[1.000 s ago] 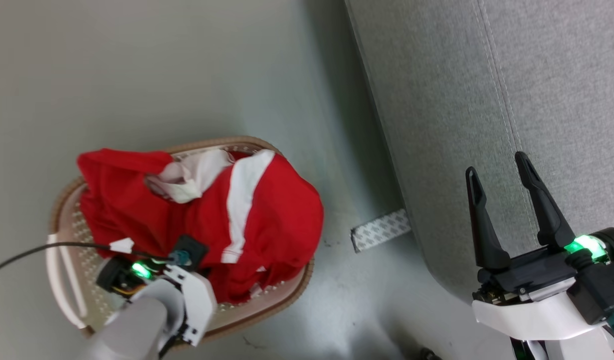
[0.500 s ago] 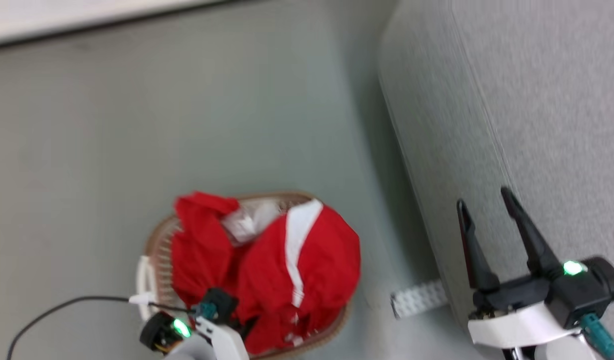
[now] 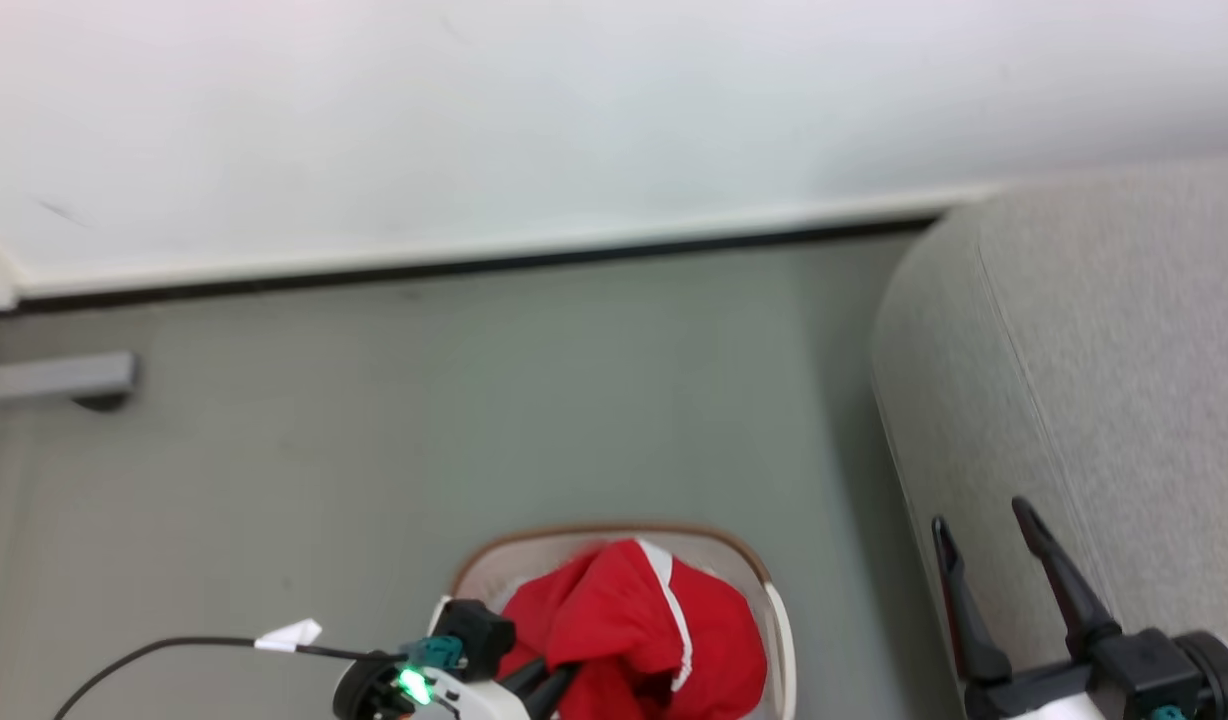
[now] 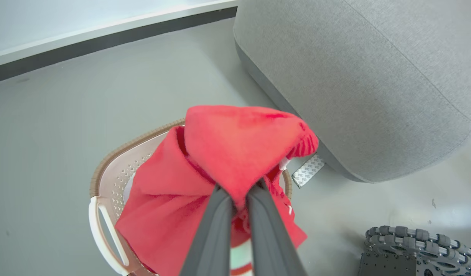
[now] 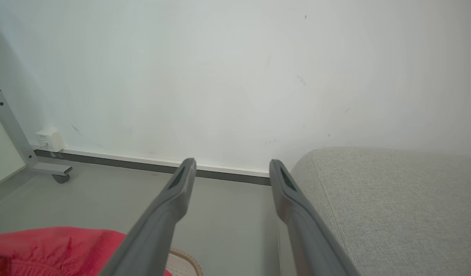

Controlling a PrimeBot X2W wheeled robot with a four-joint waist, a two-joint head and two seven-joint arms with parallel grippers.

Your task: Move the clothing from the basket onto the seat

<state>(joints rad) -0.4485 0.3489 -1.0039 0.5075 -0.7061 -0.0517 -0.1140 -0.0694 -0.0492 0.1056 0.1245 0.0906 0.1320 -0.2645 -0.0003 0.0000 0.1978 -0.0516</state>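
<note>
The left claw [image 4: 238, 189] is clamped on the red clothing [image 4: 239, 142], bunched over the basket [image 4: 105, 168] on the floor [image 4: 66, 96] beside the seat [image 4: 354, 76]. The right claw [image 5: 231, 165] stands open, empty.

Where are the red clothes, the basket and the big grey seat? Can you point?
clothing [image 4: 235, 145]: left wrist view, on the bunched red fold at its top.
basket [image 4: 118, 178]: left wrist view, on its holed inner wall.
seat [image 4: 354, 84]: left wrist view, on its grey top.
</note>
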